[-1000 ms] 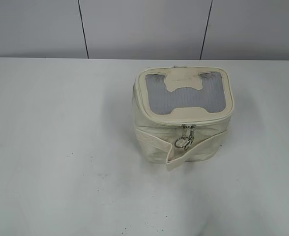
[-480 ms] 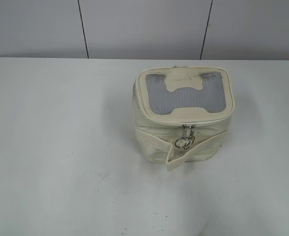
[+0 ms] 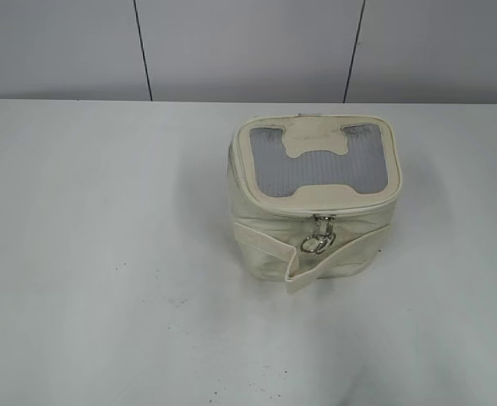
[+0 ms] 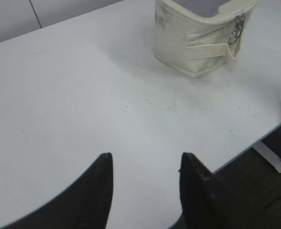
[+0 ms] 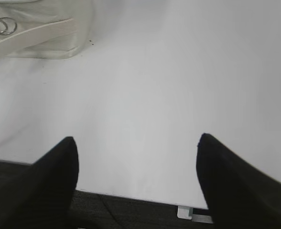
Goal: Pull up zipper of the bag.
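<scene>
Cream bag (image 3: 314,203) sits well apart from left end effector (image 4: 145,164) and right end effector (image 5: 136,145), both spread.

Cream bag (image 3: 314,203), grey ribbed lid window (image 3: 320,166) with cream I-shaped patch (image 3: 316,139); silver ring pulls (image 3: 318,241). White table (image 3: 105,254), tiny dark specks near front edge. Black gripper fingers (image 4: 95,191), both wrist views.

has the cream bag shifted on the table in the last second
No. The bag sits at the same spot under the right-hand wall seam, and its silver ring pulls hang in the same place.
</scene>
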### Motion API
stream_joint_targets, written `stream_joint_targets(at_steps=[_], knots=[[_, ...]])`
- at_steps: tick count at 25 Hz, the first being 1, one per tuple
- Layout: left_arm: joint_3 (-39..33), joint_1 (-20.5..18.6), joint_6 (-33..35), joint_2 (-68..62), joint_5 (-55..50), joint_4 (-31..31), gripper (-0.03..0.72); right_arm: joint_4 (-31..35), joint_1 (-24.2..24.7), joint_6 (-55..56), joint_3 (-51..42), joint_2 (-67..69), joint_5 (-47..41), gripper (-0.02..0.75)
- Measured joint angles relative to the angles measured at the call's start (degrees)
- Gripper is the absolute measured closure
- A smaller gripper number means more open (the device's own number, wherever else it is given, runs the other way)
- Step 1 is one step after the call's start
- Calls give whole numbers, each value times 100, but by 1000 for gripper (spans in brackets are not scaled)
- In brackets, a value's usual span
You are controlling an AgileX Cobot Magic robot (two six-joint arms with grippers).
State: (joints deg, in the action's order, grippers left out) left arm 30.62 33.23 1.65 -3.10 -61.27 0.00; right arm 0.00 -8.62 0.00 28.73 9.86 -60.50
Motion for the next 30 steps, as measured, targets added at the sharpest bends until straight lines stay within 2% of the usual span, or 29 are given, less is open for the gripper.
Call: stream_joint_targets(at_steps=[3, 6, 8, 11, 14, 18, 24, 30], knots=[[0, -811, 0, 0, 23, 0, 339, 0, 450, 0, 0, -21, 0, 164], [0, -1937, 0, 6, 29, 0, 339, 0, 844, 0, -5, -235, 2, 165], [0, -2546, 0, 95, 29, 0, 347, 0, 1010, 0, -5, -446, 13, 165], [0, -3091, 0, 315, 30, 0, 360, 0, 1055, 0, -5, -789, 13, 165], [0, -3242, 0, 344, 31, 0, 370, 0, 1055, 0, -5, -1011, 19, 165], [0, -3242, 0, 344, 31, 0, 372, 31, 1028, 0, -7, -1033, 22, 165], [0, -3242, 0, 344, 31, 0, 372, 52, 649, 0, -7, -1033, 22, 165], [0, -3242, 0, 344, 31, 0, 372, 52, 650, 0, -7, -1033, 22, 165]])
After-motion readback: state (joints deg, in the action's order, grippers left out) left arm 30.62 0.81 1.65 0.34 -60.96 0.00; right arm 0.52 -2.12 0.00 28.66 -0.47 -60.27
